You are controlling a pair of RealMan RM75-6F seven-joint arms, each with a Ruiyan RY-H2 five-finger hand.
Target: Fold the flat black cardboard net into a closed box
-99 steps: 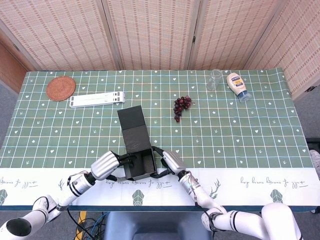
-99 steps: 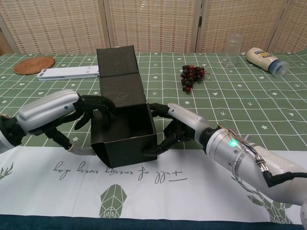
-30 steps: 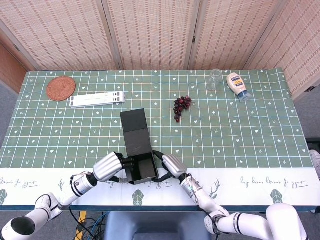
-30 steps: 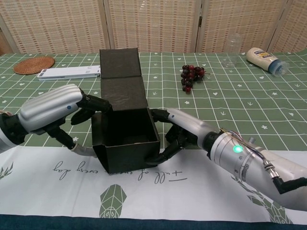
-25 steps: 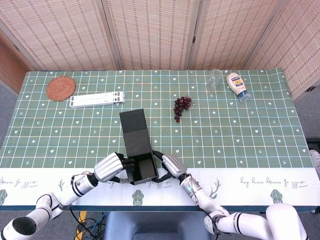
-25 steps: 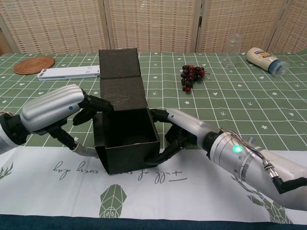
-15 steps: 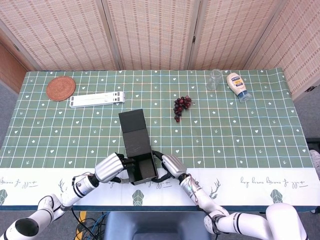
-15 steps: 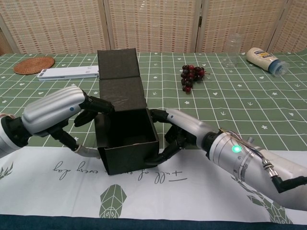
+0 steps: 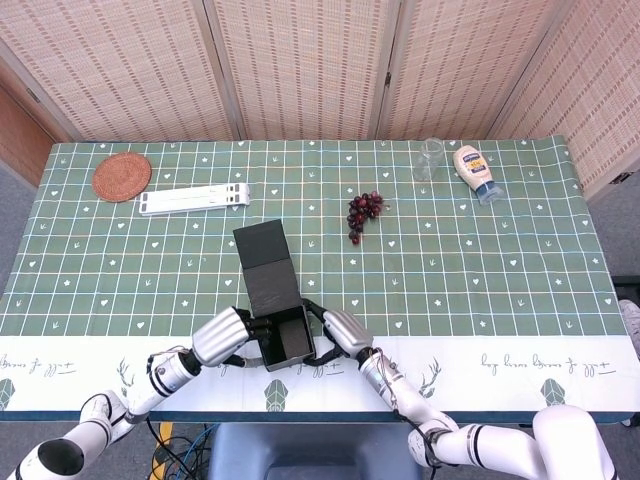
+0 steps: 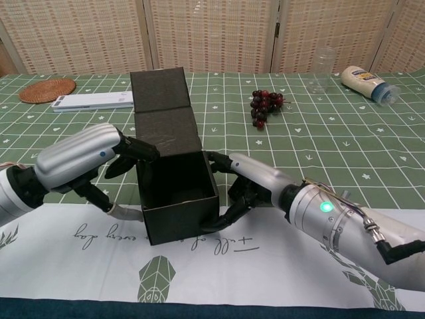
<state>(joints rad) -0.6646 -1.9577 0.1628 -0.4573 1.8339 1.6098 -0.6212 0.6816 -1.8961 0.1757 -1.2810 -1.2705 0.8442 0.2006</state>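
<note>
The black cardboard box (image 9: 284, 338) (image 10: 178, 199) stands open-topped near the table's front edge, its walls upright. Its lid flap (image 9: 265, 264) (image 10: 163, 109) stretches away from me, rising toward the back. My left hand (image 9: 224, 335) (image 10: 83, 157) presses against the box's left wall, with fingertips at the top rim. My right hand (image 9: 340, 331) (image 10: 255, 181) grips the right wall, with one finger curled round the front lower corner. The box's inside looks empty.
A bunch of dark grapes (image 9: 363, 213) lies behind the box to the right. Farther back are a clear glass (image 9: 430, 158) and a mayonnaise bottle (image 9: 475, 172). A white stand (image 9: 193, 199) and a woven coaster (image 9: 121, 175) sit at the back left.
The box has narrowed and squared up between my hands and shifted slightly right. My left hand has moved in closer to the left wall, and the lid flap has swung a little leftward.
</note>
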